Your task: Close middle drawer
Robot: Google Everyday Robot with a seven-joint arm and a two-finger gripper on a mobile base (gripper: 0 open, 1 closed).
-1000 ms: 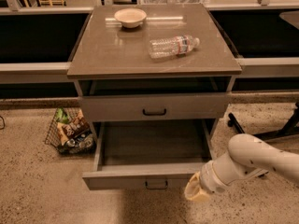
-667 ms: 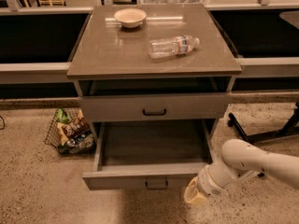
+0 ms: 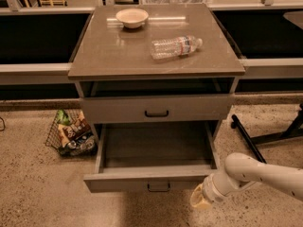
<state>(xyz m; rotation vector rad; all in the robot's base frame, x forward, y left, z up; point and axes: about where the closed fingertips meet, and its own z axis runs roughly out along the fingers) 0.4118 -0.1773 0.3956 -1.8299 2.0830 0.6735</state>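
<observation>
The middle drawer [image 3: 156,148] of the grey cabinet is pulled far out, and its tray is empty. Its low front panel [image 3: 118,184] faces me, with a small black handle [image 3: 158,188] at the centre. The taller-fronted top drawer [image 3: 156,109] above it looks closed. My gripper [image 3: 201,201] is on the white arm that comes in from the lower right. It hangs just in front of and below the right end of the middle drawer's front panel, close to it. I cannot tell whether it touches the panel. The lowest drawer is out of view.
A bowl [image 3: 132,17] and a plastic water bottle [image 3: 176,46] lie on the cabinet top [image 3: 109,56]. A wire basket of snack packets [image 3: 71,135] sits on the floor to the left of the cabinet. Black stand legs [image 3: 265,136] lie on the floor to the right.
My arm has shifted slightly left and down, so the gripper is a little lower by the drawer's right front corner. The drawer has not moved.
</observation>
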